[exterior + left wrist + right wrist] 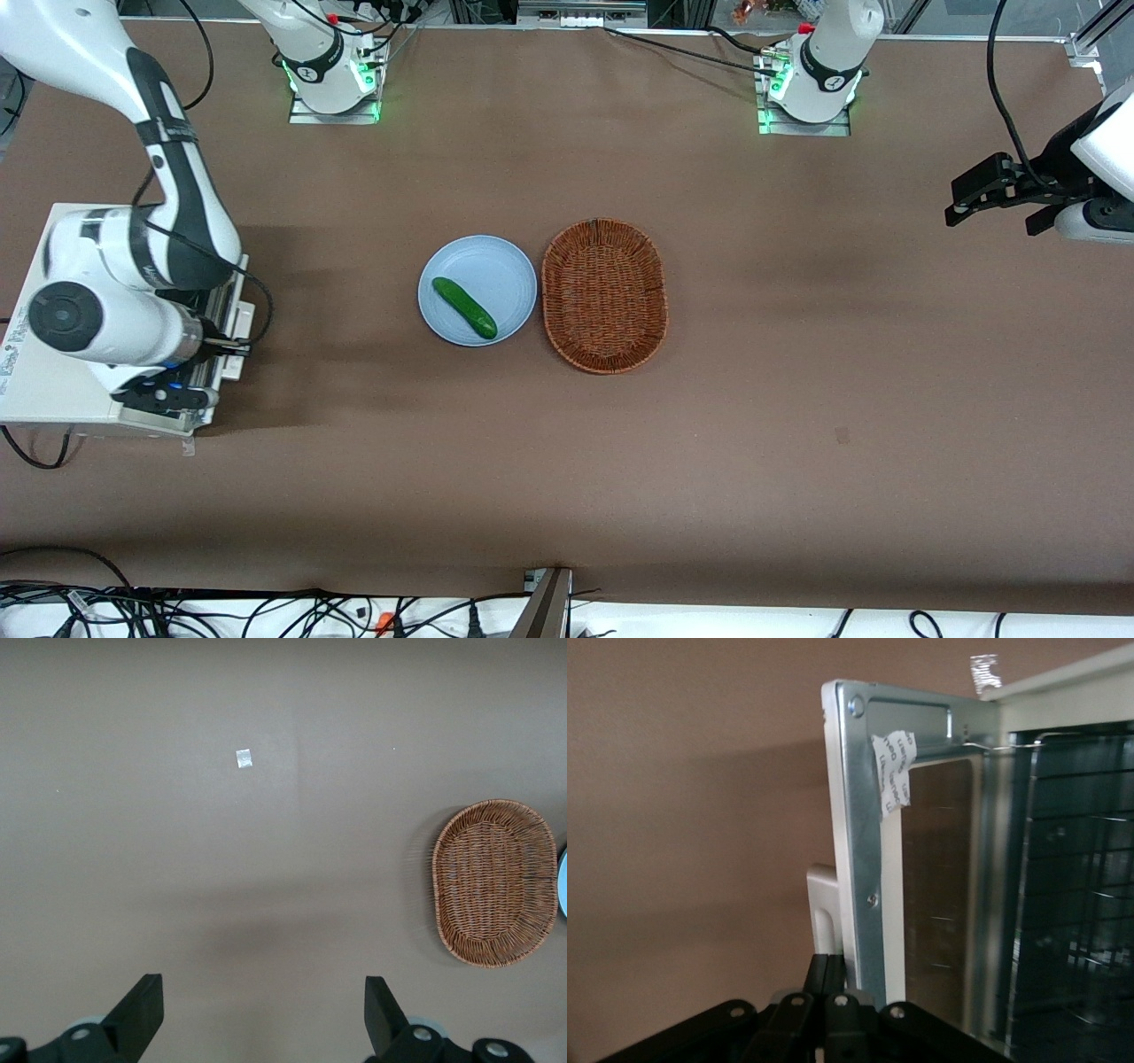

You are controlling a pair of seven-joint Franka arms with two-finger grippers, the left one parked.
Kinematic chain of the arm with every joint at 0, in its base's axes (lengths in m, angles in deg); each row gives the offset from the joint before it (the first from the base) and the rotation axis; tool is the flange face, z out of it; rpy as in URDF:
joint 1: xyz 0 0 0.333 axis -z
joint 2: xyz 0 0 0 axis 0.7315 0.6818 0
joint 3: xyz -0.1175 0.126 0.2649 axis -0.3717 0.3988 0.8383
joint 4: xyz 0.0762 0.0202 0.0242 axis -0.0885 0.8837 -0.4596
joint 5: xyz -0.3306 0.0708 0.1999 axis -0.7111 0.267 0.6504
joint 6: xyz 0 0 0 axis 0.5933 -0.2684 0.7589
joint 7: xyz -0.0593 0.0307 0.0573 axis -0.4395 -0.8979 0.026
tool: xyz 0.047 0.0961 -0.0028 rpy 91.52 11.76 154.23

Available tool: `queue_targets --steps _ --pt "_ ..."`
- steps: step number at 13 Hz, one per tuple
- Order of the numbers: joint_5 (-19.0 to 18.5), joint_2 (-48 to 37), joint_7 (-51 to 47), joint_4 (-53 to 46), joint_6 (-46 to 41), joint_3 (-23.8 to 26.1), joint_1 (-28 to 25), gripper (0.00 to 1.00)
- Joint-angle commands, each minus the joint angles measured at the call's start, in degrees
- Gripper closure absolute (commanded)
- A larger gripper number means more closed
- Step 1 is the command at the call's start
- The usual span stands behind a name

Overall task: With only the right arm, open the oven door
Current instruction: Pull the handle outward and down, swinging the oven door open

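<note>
The cream toaster oven stands at the working arm's end of the table. Its oven door is ajar, showing the metal-framed inner face, a strip of tape, the dark glass and the wire rack inside. In the front view the door is a thin edge facing the plate. The right arm bends down over the oven. Its black gripper is shut, fingers pressed together against the door's outer face by the pale handle post. Nothing shows between the fingers. In the front view the gripper sits at the door's edge.
A light blue plate holding a green cucumber lies mid-table. Beside it is a wicker basket, also visible in the left wrist view as the basket. Cables run along the table's near edge.
</note>
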Motion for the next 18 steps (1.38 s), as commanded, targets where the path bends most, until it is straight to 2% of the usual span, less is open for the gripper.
queue_targets --steps 1,6,7,8,9,11,12,13,15,17,18 --pt "0.0 2.6 -6.4 -0.4 3.4 -0.5 -2.1 1.00" --pt "0.1 5.6 -13.5 -0.8 7.3 -0.5 -4.8 1.00" --pt "0.1 5.3 -13.5 -1.3 6.7 -0.3 -5.1 0.95" --pt "0.7 4.7 -13.3 -2.2 5.6 -0.3 -5.3 0.81" --pt "2.0 3.0 -13.1 -2.8 3.4 0.4 -5.4 0.54" --pt "3.1 -0.7 -12.9 -3.9 -0.6 2.2 -5.4 0.32" --pt "3.1 -2.9 -12.3 -3.9 -2.3 3.0 -5.3 0.08" --pt "3.2 -5.5 -10.6 -3.9 -3.6 3.7 -5.3 0.00" --pt "5.2 -11.0 -6.1 -3.9 -6.7 4.9 -5.3 0.00" --pt "9.7 -16.1 0.7 -3.9 -10.5 4.6 -5.2 0.00" --pt "10.0 -18.2 3.1 -3.9 -12.5 4.4 -5.2 0.00"
